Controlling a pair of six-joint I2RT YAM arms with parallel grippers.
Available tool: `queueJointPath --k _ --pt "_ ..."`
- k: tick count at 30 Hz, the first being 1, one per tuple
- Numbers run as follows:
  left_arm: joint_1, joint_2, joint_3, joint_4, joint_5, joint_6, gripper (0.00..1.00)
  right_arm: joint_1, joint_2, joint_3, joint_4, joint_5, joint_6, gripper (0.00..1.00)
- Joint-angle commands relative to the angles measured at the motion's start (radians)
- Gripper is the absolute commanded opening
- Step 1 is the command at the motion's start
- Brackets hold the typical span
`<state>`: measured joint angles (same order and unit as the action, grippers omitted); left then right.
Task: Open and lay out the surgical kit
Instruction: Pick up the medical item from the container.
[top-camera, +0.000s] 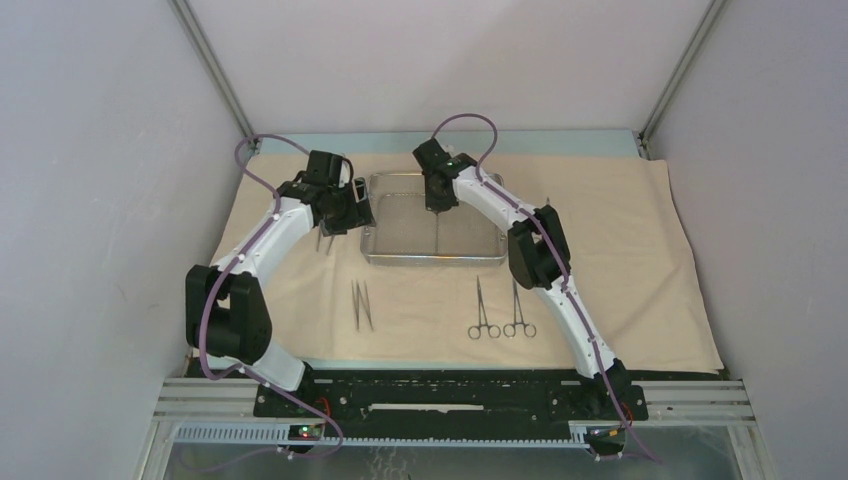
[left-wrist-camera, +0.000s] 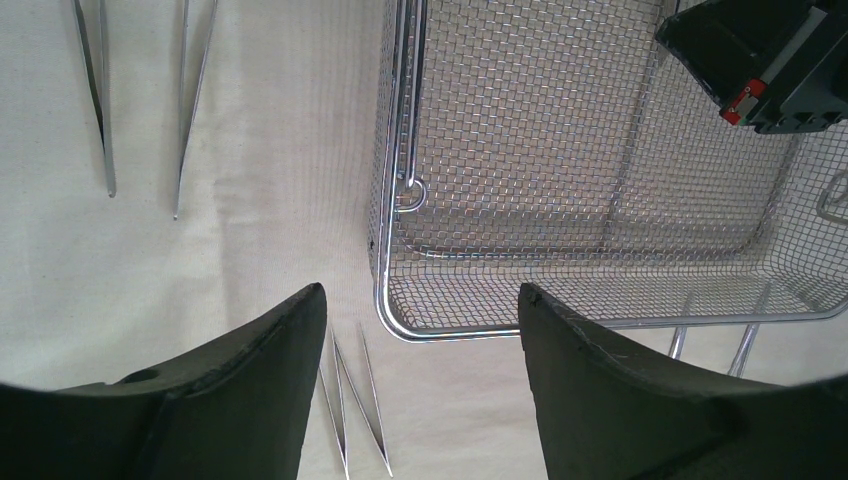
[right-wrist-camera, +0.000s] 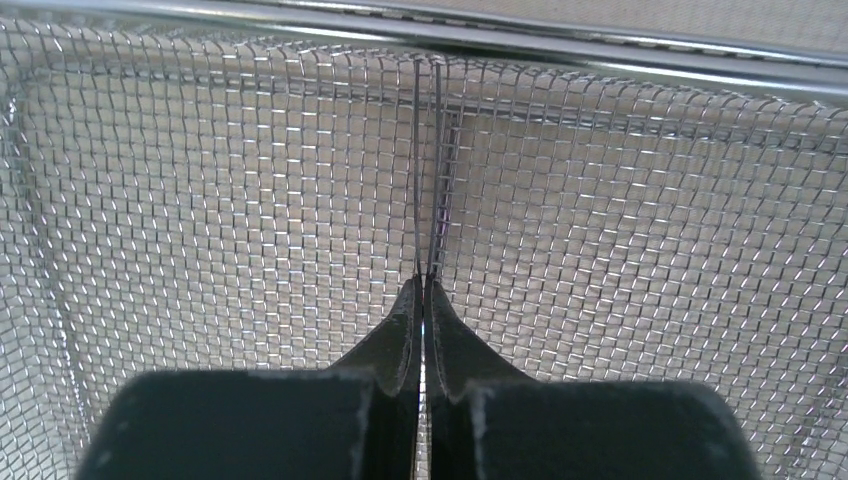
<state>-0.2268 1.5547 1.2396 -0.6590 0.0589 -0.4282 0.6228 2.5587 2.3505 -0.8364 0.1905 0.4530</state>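
Only the right wrist view shows the right gripper (right-wrist-camera: 425, 288) pinching thin tweezers (right-wrist-camera: 418, 170) inside the tray (right-wrist-camera: 200, 250). The left gripper (left-wrist-camera: 421, 292) hangs spread; loose tweezers (left-wrist-camera: 380, 445) lie on the cloth below it, two more tweezers (left-wrist-camera: 98, 110) beyond. Two forceps (top-camera: 484, 310) (top-camera: 518, 308) rest on the cloth (top-camera: 620, 230).

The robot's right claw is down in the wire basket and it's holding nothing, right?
Not quite. The right gripper is down in the wire tray, but it is not empty. Its fingers are shut on the thin steel tweezers, whose two blades stick out past the tips. The right wrist view shows it.
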Motion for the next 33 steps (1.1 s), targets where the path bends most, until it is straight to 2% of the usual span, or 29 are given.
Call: queueJointPath --k 1,7,18,28,33 --pt "-0.003 -0.025 -0.018 0.025 0.007 -0.011 0.75 -0.012 -0.051 0.062 -0.066 -0.066 0.011 0.00" --pt "-0.003 -0.022 -0.019 0.025 0.012 -0.016 0.75 -0.042 -0.084 0.064 -0.122 -0.169 0.015 0.00" --pt "-0.003 -0.027 -0.021 0.038 0.033 -0.035 0.75 -0.055 -0.153 0.023 -0.166 -0.214 -0.001 0.00" --pt "-0.003 -0.044 0.000 0.067 0.115 -0.105 0.74 0.004 -0.345 -0.233 0.019 -0.191 -0.035 0.00" --pt "-0.014 -0.028 0.015 0.093 0.173 -0.171 0.68 0.052 -0.393 -0.294 0.088 -0.137 -0.032 0.00"
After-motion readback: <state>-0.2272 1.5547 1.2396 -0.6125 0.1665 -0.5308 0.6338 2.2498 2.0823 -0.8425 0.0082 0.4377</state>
